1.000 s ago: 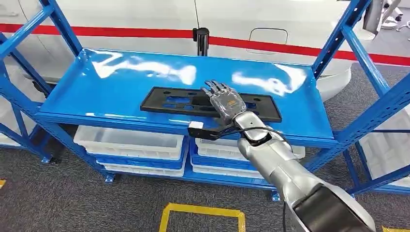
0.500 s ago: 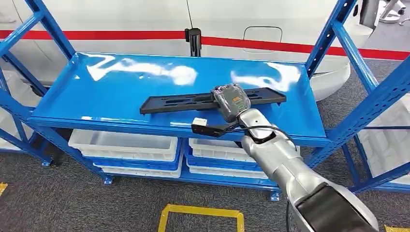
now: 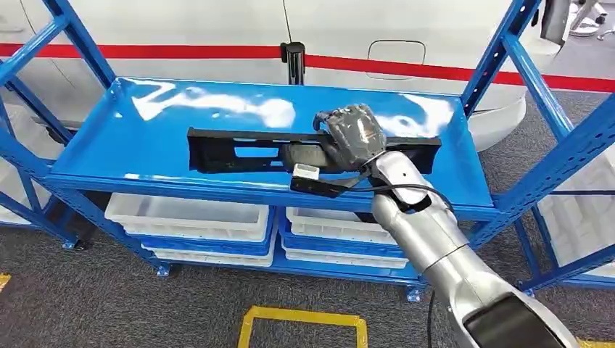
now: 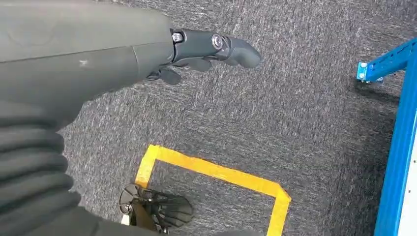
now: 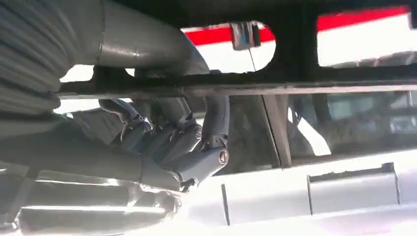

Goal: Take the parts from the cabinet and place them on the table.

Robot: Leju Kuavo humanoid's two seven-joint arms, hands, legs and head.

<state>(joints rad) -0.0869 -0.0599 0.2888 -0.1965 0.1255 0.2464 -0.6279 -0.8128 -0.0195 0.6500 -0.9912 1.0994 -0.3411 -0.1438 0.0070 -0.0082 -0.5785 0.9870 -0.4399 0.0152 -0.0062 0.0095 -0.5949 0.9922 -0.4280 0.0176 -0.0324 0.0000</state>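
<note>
black plastic part (image 3: 304, 151) is tipped up on edge over the blue shelf (image 3: 145, 145) in the head view, long and slotted, gripped near its middle by the right hand (image 3: 353, 135). fingers curl over the top edge, thumb side hidden. risk: long part, single grip point, so it could pivot in the hand, and either end could clip a blue upright (image 3: 508, 58) on the way out of the cabinet. white bins (image 3: 188, 217) sit on the level below.

left wrist view: left hand (image 4: 206, 49) hangs over grey carpet (image 4: 295, 123) and yellow floor tape (image 4: 216, 172), fingers slightly apart, holding nothing.

right wrist view: dark fingers (image 5: 196, 147) wrapped around the part's rail, which runs between them and the palm side. contact looks partial, can't tell how firm, so slip is the main worry.
</note>
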